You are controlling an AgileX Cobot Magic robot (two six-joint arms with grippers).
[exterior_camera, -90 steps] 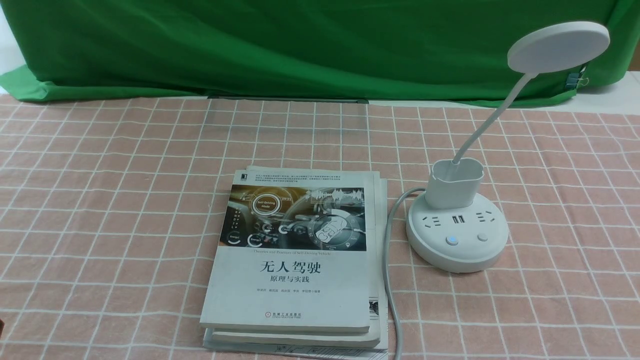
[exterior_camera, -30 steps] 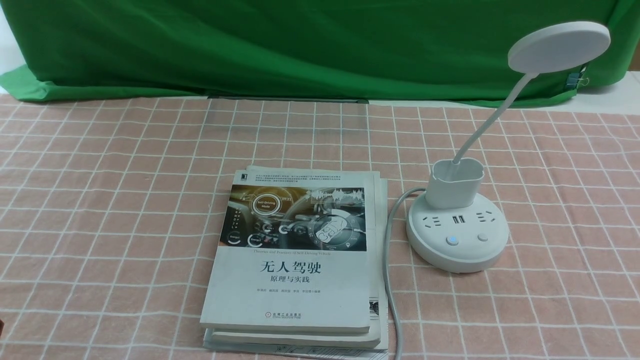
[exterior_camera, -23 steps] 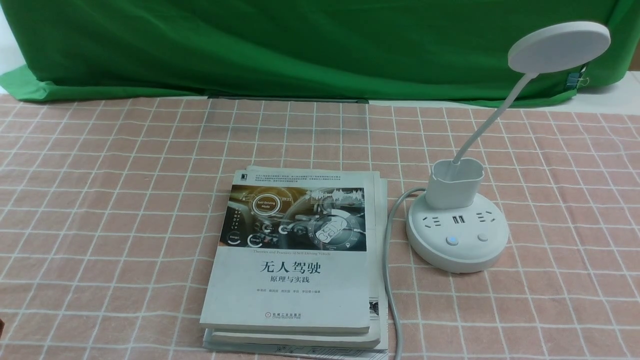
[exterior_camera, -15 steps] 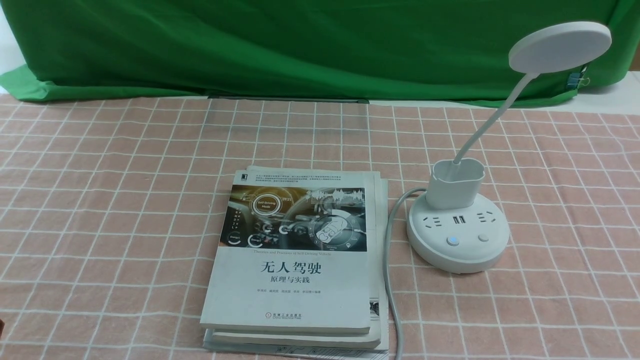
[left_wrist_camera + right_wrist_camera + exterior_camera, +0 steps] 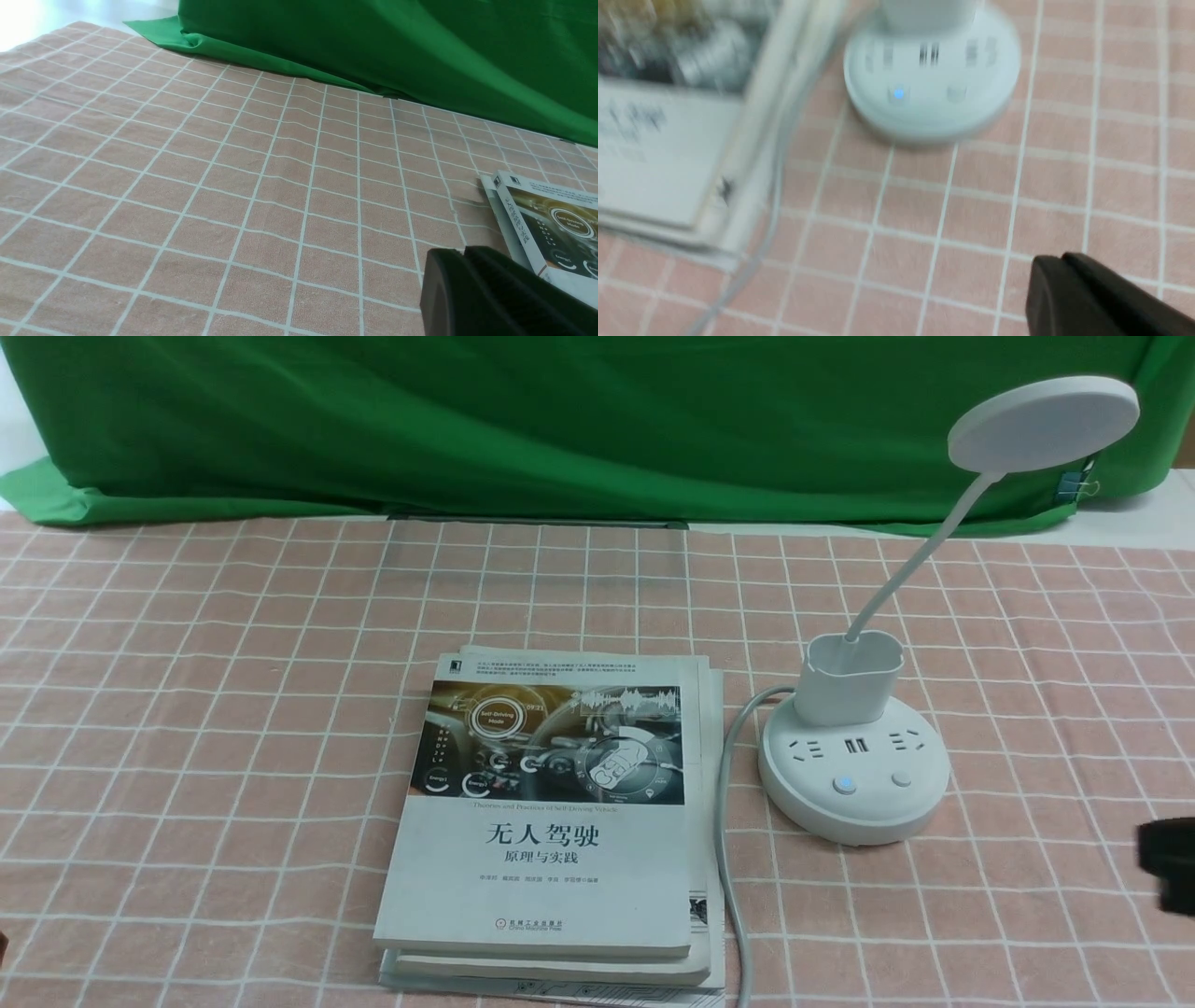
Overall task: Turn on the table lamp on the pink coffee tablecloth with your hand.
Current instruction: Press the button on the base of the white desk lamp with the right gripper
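table lamp sits on the pink coffee tablecloth right of the books. right gripper is off to its right and nearer the robot, not touching, fingers pinched together, holding nothing.

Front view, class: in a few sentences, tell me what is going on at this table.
Nothing is being handled. The lamp stands on the pink checked cloth beside a stack of books, one base button glowing blue. The right end effector, shut, shows at the front view's right edge, apart from the lamp. The left end effector, shut, is low over the cloth near the books.
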